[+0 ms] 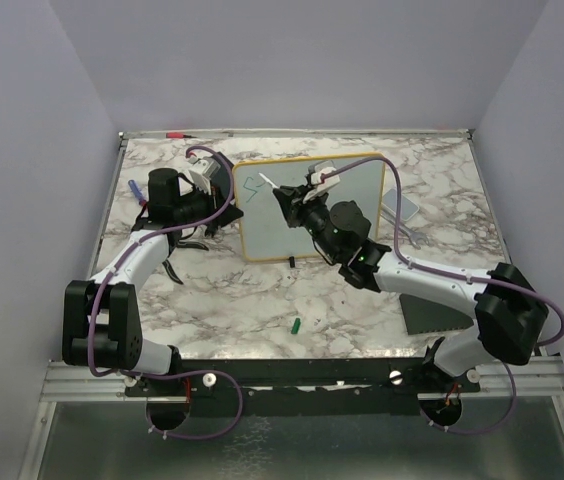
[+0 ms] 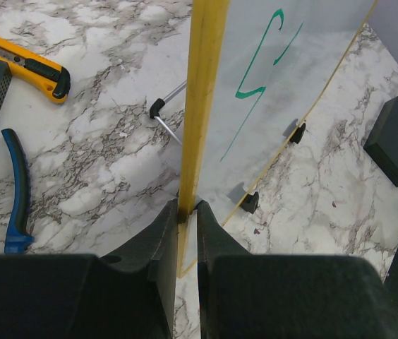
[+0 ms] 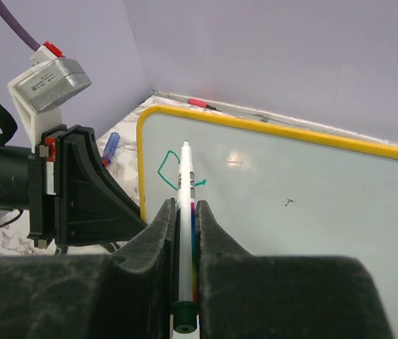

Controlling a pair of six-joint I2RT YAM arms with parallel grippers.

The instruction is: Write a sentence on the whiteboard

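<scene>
The whiteboard with its yellow-orange frame stands tilted on small black feet at mid table. My left gripper is shut on its left frame edge, one finger on each side. My right gripper is shut on a white marker with a green end, its tip at the board's upper left. Of the sentence, only a few green strokes show, an "S" shape and a short mark beside it; they also appear in the left wrist view and the right wrist view.
A green cap lies near the front. A black pad is at the right, and a black block beside the board. A yellow utility knife, blue-handled pliers and a blue screwdriver lie at the left. A red marker is at the back edge.
</scene>
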